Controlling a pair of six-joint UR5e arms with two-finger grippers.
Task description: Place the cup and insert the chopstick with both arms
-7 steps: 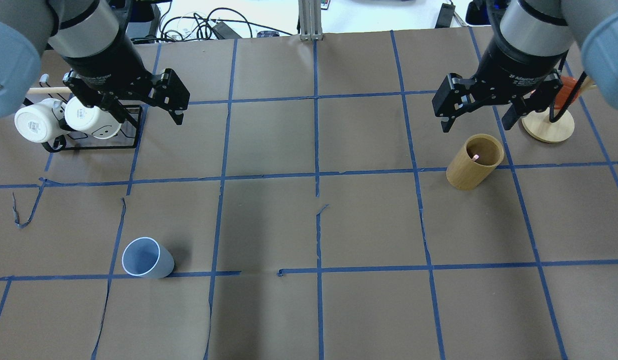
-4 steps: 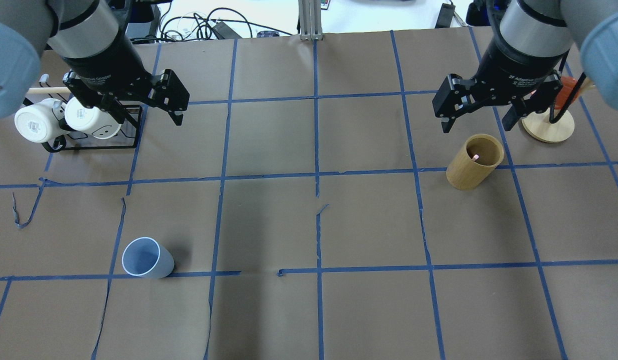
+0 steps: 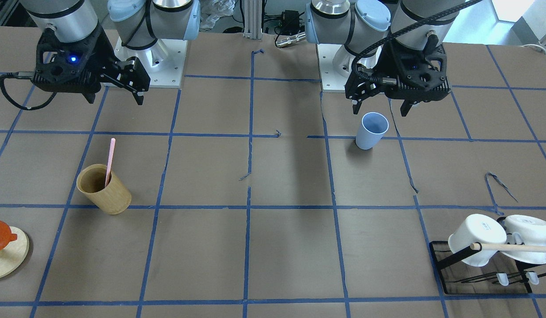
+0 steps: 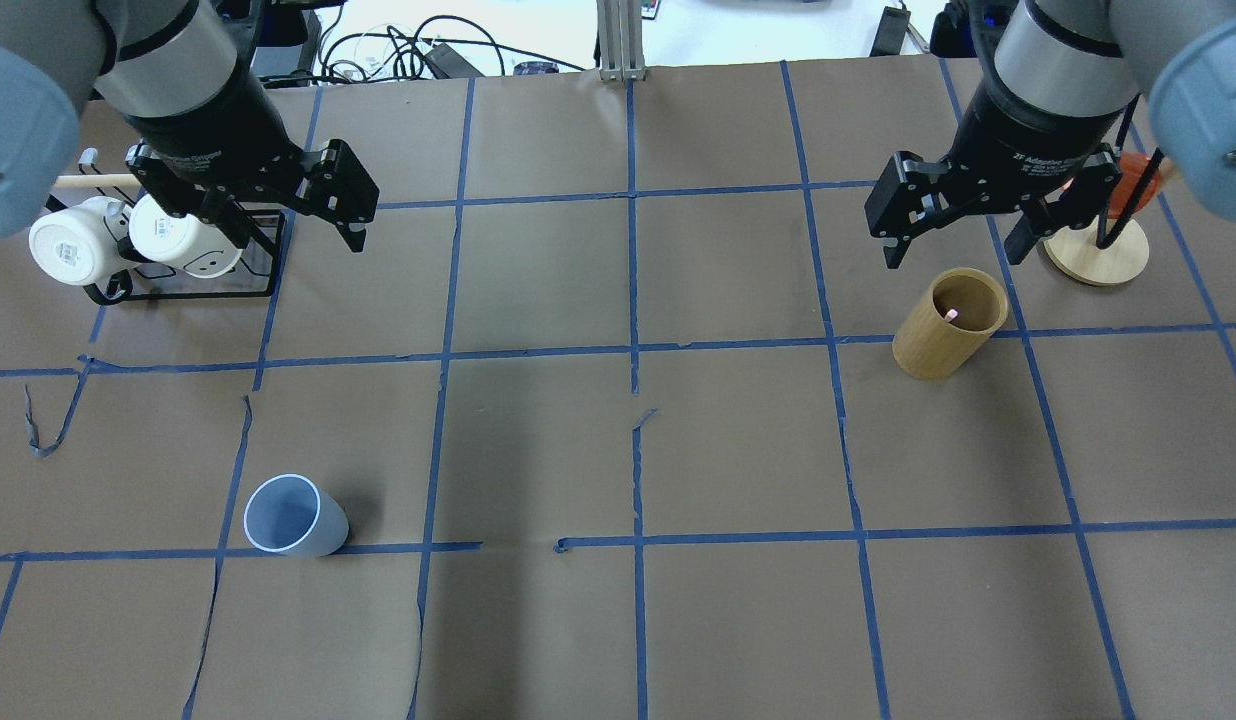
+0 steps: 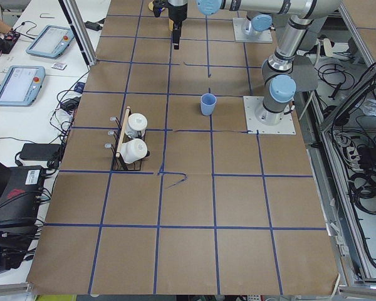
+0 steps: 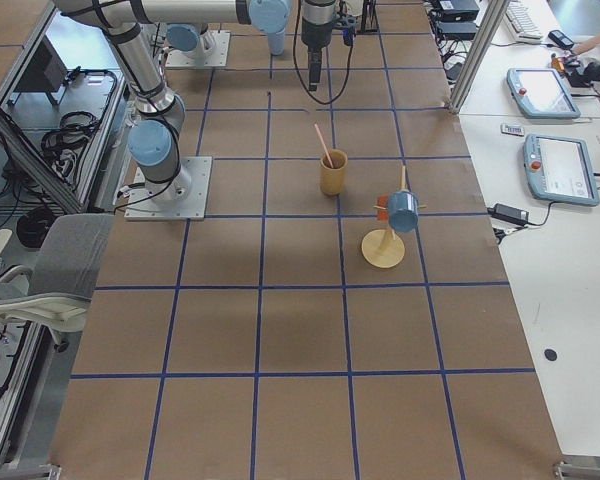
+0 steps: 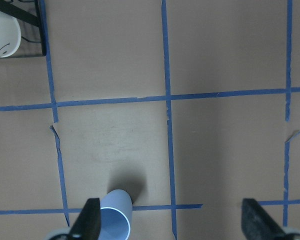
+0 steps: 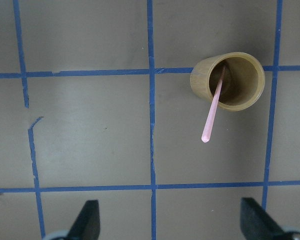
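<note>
On the table's left half, the cup (image 3: 371, 130) stands upright almost under the left gripper (image 7: 170, 210), off-centre toward one finger, jaws spread and empty, while the right gripper (image 4: 953, 250), equally released, hangs above the chopstick (image 8: 212, 107) leaning in its holder (image 3: 109, 196).

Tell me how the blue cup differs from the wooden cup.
The blue cup is pale blue and smooth; the wooden cup is tan with a wood look.
The blue cup tapers to a narrower base; the wooden cup is a straight cylinder.
The blue cup is empty; the wooden cup holds a pink chopstick leaning on its rim.
The blue cup sits on the robot's left side, the wooden cup on its right.
Both stand upright, mouths up.
</note>
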